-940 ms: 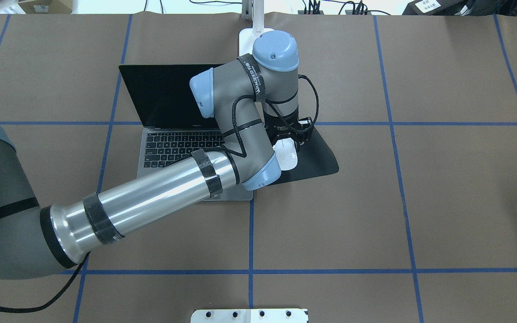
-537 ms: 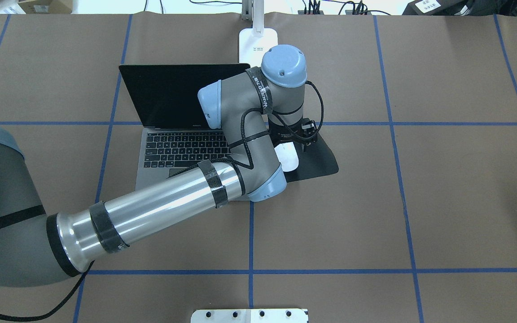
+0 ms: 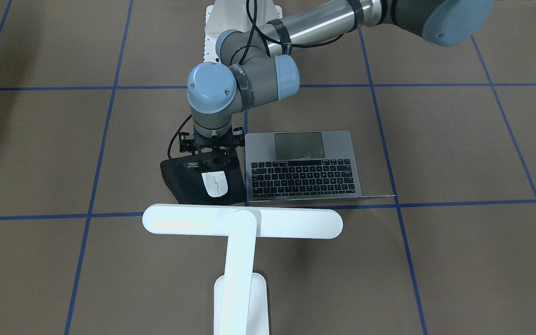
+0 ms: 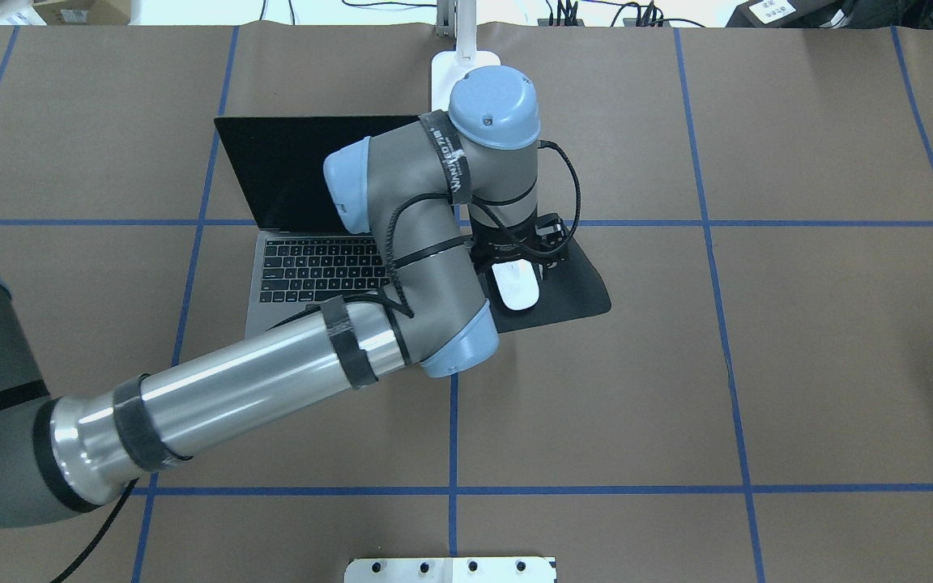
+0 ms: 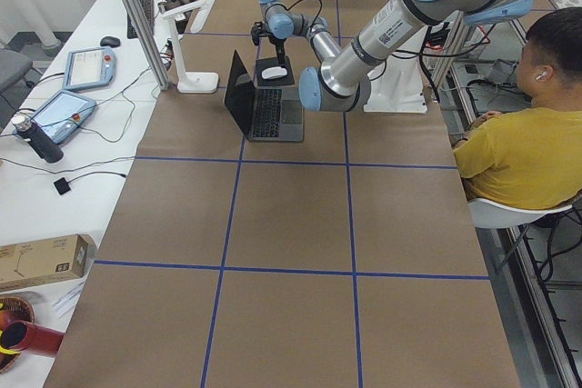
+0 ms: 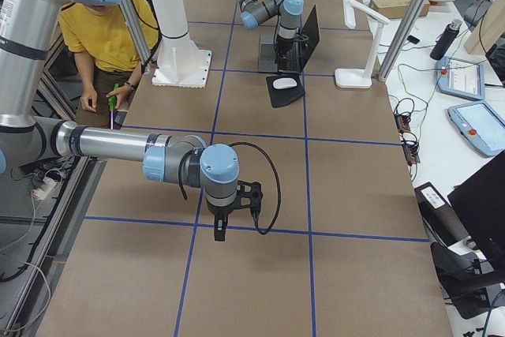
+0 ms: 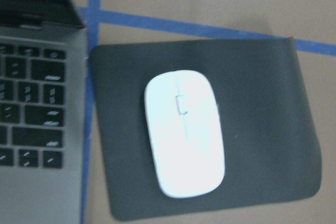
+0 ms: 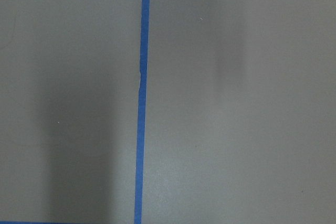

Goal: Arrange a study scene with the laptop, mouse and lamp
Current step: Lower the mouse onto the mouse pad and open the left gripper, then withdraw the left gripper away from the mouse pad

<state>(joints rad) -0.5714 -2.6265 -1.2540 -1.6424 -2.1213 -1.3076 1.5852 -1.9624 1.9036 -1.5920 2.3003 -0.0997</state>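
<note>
Moved since half a second ago: the left arm's wrist has drawn slightly left and its forearm has swung lower in the overhead view, so the mouse (image 4: 513,285) now shows whole. Mouse, pad and laptop are unchanged in place.

1. Left gripper (image 3: 212,161): points straight down and hangs above the mouse, apart from it. Its fingers are spread open. Its wrist view shows the mouse lying free, with no finger in frame.
2. Mouse: white oval, flat on the black mouse pad (image 7: 262,103), roughly at the pad's middle.
3. Mouse pad: lies just right of the laptop in the overhead view, slightly skewed.
4. Laptop (image 3: 303,172): open, keys and trackpad up, screen dark and raised at the far side.
5. Lamp (image 3: 242,222): white, T-shaped. Its base stands at the table's far edge, beyond the laptop's right corner.
6. Right gripper (image 6: 222,228): points down above bare brown table (image 4: 758,364), well apart from the other items. Its fingers are spread open.
7. Person (image 5: 509,147): seated beside the table, yellow shirt.
</note>
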